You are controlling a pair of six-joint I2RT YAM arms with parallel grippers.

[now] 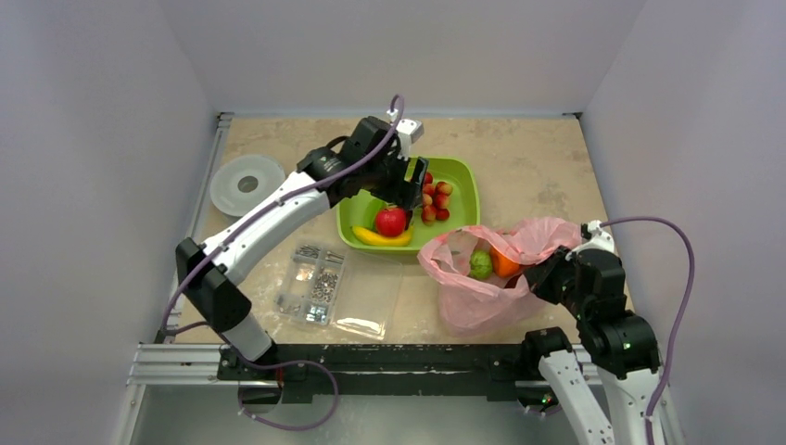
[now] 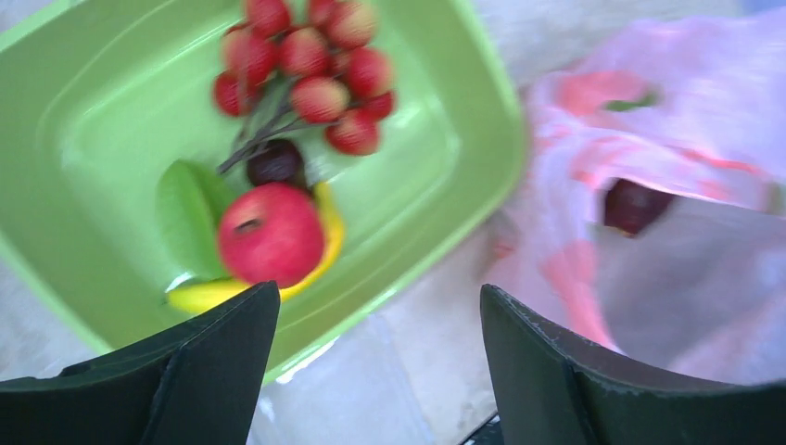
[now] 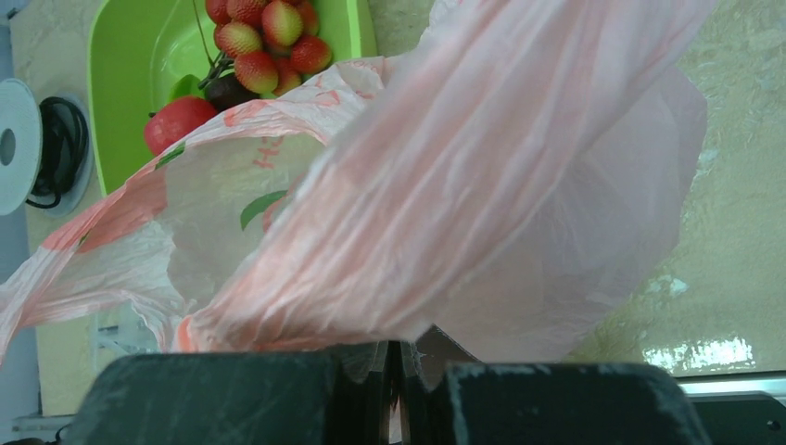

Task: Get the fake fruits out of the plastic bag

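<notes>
The pink plastic bag (image 1: 477, 292) lies right of the green tray (image 1: 461, 176), its mouth open toward the tray. A green fruit (image 1: 480, 265) and an orange fruit (image 1: 506, 266) sit inside it. A dark maroon fruit (image 2: 634, 206) shows in its mouth in the left wrist view. My right gripper (image 1: 542, 278) is shut on the bag's edge (image 3: 463, 185) and holds it up. My left gripper (image 1: 414, 184) is open and empty above the tray. In the tray lie a red apple (image 2: 271, 234), a banana (image 2: 326, 243), a dark maroon fruit (image 2: 276, 161) and a green piece (image 2: 188, 211).
A cluster of red berries (image 2: 310, 60) lies in the tray's right part. A clear compartment box of screws (image 1: 315, 283) and a flat clear sleeve (image 1: 371, 304) lie in front of the tray. A round spool (image 1: 246, 184) sits at the left.
</notes>
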